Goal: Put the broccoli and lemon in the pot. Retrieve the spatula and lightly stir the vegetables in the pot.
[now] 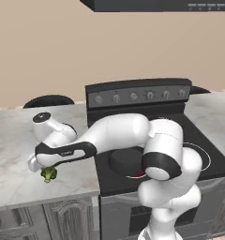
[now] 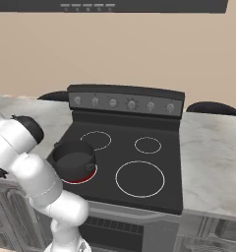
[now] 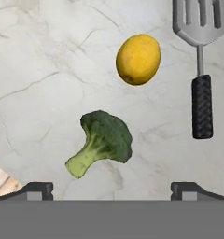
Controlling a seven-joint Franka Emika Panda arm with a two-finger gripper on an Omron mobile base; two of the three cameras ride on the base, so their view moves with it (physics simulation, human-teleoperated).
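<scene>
Overhead, the white arm bends out leftward from the black stove [image 1: 147, 122] and hangs its wrist low above the marbled grey countertop [image 1: 11, 140], pointing straight down. Its claw [image 3: 112, 189] stands spread wide, grasping nothing. Directly beneath lies the broccoli [image 3: 102, 140], a knobbly dark floret on a pale stalk. Just beside it rests the smooth oval lemon [image 3: 138, 59], and beyond that the spatula [image 3: 200, 65], slotted silver blade, ribbed black handle. Well apart, the round dark pot [image 2: 74, 160] sits on the stove's red-ringed burner.
</scene>
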